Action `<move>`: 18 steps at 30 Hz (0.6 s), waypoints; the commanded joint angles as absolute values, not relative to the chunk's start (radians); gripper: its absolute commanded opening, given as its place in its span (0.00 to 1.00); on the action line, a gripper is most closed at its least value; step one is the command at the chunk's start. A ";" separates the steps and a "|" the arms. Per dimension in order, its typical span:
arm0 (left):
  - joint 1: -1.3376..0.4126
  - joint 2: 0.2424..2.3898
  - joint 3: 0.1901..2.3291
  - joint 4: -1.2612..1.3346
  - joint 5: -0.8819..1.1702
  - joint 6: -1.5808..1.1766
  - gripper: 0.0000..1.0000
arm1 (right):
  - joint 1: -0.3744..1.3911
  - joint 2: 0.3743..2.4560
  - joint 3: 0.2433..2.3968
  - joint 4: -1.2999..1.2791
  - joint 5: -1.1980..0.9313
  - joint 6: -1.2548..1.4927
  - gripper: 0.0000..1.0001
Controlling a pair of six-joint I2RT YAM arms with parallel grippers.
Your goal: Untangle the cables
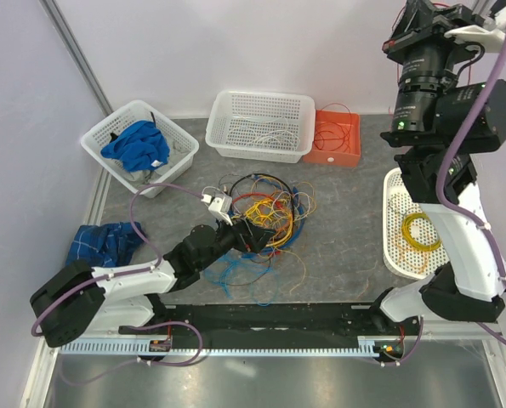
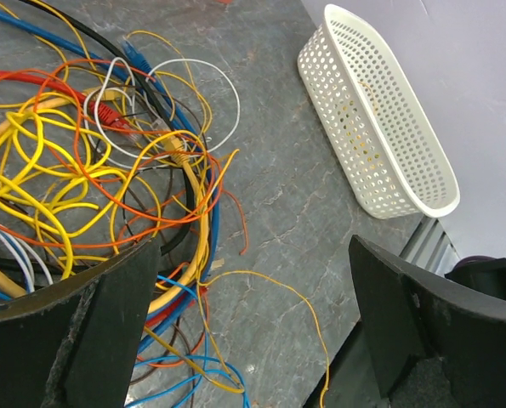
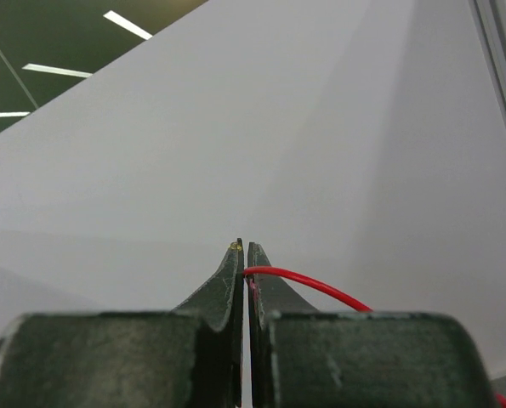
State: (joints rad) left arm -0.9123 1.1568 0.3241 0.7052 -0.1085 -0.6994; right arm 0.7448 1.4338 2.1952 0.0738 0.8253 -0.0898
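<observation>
The cables [image 1: 265,212] lie in a tangled bunch of yellow, orange, red, blue, black and white loops at the table's middle. My left gripper [image 1: 235,234] is low at the bunch's near left edge. In the left wrist view the left gripper [image 2: 253,246] is open and empty; the cables [image 2: 108,170] lie ahead and under the left finger [image 2: 91,331], and a thin yellow wire [image 2: 304,297] runs between the jaws. My right gripper [image 3: 244,248] is raised high at the top right [image 1: 431,13], shut on a thin red wire [image 3: 312,285].
A white basket with blue cloth [image 1: 99,140] stands back left. A white basket [image 1: 261,102] with pale wires and an orange tray [image 1: 338,157] stand at the back. An oval white basket [image 1: 397,246] with a yellow coil sits right, also in the left wrist view [image 2: 380,119]. Blue cloth [image 1: 104,242] lies left.
</observation>
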 commanded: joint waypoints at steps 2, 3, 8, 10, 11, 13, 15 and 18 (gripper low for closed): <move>-0.917 1.086 0.325 0.663 -0.106 -0.770 1.00 | 0.710 1.479 2.183 0.135 0.864 -0.164 0.00; -0.917 1.068 0.316 0.649 -0.104 -0.790 1.00 | 0.700 1.488 2.181 0.133 0.864 -0.163 0.00; -0.920 0.895 0.262 0.456 -0.080 -0.834 1.00 | 0.609 1.558 2.181 0.055 0.832 -0.073 0.00; -0.922 0.789 0.236 0.360 -0.083 -0.854 1.00 | 0.575 1.586 2.186 0.026 0.813 -0.048 0.00; -0.923 0.757 0.230 0.329 -0.084 -0.864 1.00 | 0.568 1.613 2.189 0.020 0.811 -0.029 0.00; -0.925 0.657 0.221 0.258 -0.084 -0.876 1.00 | 0.526 1.644 2.204 0.003 0.810 -0.005 0.00; -0.923 0.592 0.224 0.154 -0.084 -0.873 1.00 | 0.470 1.686 2.224 -0.029 0.782 0.063 0.00; -0.923 0.482 0.242 0.042 -0.087 -0.853 1.00 | 0.385 1.736 2.255 -0.075 0.736 0.158 0.00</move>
